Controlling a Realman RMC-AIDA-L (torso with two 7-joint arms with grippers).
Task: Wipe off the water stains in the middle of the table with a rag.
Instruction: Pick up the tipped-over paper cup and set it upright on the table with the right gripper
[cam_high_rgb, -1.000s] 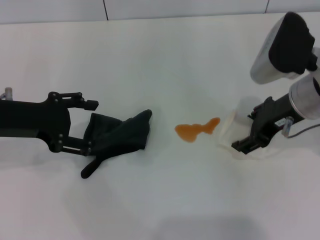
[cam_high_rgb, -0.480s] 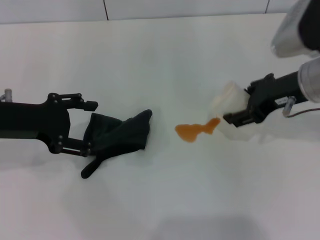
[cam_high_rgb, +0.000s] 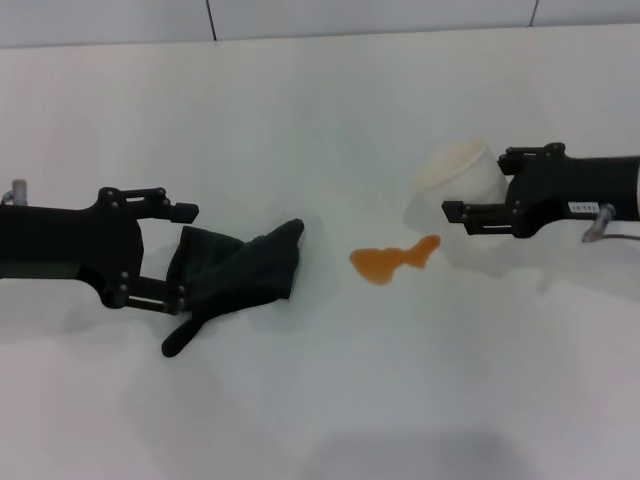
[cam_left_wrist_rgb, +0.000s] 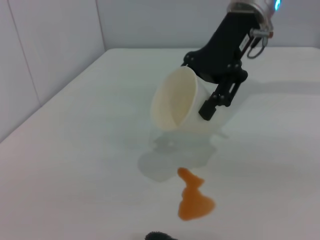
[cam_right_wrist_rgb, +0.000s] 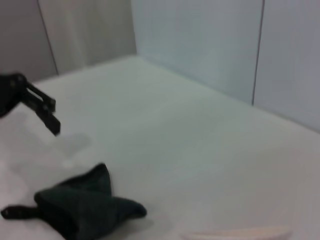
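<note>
While bare worktop (cam_high_rgb: 330, 120) surrounds the water stains (cam_high_rgb: 392, 261), the left claw (cam_high_rgb: 178, 255) lies level, spread above the rag (cam_high_rgb: 235, 272), and the right claw (cam_high_rgb: 462, 211) pinches a tilted cup (cam_high_rgb: 460, 170).

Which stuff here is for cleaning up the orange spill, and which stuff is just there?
For the job:
- orange puddle in the middle of the table
- dark rag, below the left gripper's open fingers

Just there:
- white cup, tipped on its side in the right gripper, off the table beside the puddle

dark green rag (cam_high_rgb: 240, 268), orange water stains (cam_high_rgb: 392, 260), white table (cam_high_rgb: 320, 120)
</note>
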